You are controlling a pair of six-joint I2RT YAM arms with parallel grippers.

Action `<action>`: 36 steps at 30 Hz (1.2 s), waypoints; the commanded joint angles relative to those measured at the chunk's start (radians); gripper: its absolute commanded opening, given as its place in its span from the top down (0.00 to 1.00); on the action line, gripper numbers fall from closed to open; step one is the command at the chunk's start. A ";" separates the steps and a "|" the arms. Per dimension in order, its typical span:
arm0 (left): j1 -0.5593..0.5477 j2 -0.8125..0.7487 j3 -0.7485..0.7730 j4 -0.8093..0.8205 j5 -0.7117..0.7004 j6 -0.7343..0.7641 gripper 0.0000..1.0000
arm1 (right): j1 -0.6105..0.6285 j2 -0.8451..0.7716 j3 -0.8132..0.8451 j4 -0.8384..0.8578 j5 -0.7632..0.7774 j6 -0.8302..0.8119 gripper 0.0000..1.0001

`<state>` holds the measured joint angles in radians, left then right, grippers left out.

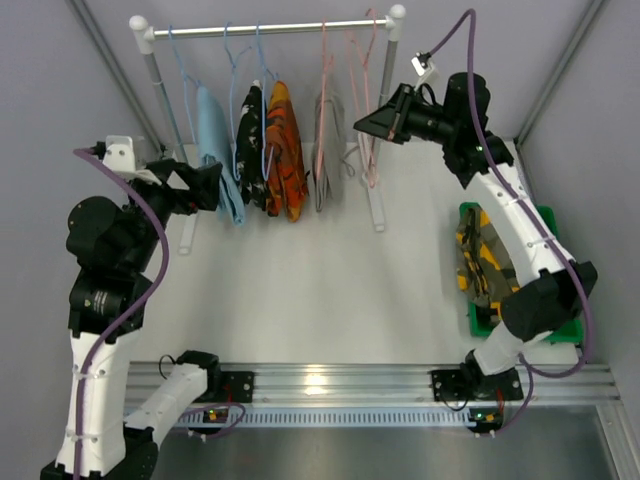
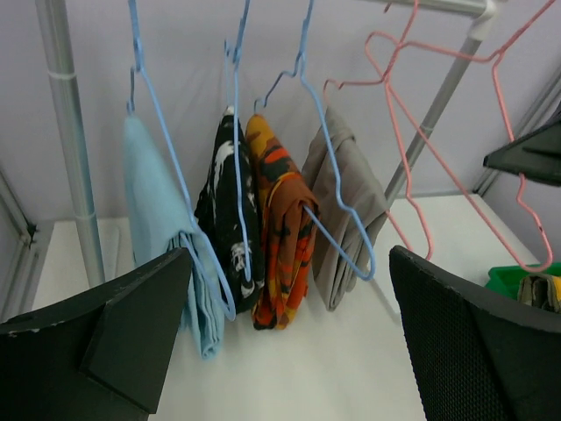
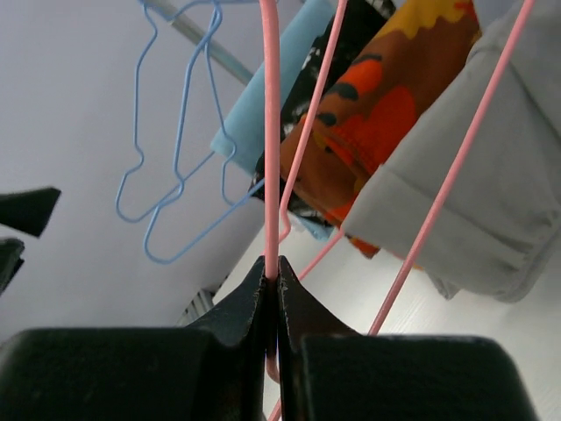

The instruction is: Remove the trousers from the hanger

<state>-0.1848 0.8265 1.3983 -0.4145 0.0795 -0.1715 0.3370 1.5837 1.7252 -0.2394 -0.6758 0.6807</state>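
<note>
**Trousers** [image 1: 478, 262]: already off, laid in the green bin [image 1: 482, 322] at the right; removal judged done.
**Hanger** [image 3: 270, 132]: bare pink wire, pinched between the closed jaws of the right gripper [image 3: 272, 282]; release judged outstanding.
**Left gripper** [image 2: 285, 298]: jaws spread, nothing held.
**Not made out:** hook's seat on the rail [image 1: 270, 28]; the bin is partly hidden by the right arm.

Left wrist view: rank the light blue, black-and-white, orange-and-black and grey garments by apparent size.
1. Light blue garment: longest and broadest.
2-3. Orange-and-black garment and grey garment: these look alike, so they are not ranked.
4. Black-and-white garment: narrowest.
</note>
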 commanded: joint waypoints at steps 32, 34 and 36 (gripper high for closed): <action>0.034 0.247 0.197 -0.486 0.149 0.099 0.01 | -0.032 0.041 -0.042 0.054 0.107 -0.138 0.11; 0.034 0.247 0.203 -0.510 0.131 0.122 0.01 | -0.032 -0.074 -0.108 0.060 0.140 -0.153 0.01; 0.034 0.244 0.203 -0.521 0.105 0.142 0.01 | -0.032 -0.198 -0.217 0.063 0.194 -0.187 0.01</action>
<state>-0.1558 1.0821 1.5650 -0.8608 0.2012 -0.0902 0.3119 1.5848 1.5745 -0.2276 -0.5564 0.5560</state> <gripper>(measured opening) 0.990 0.991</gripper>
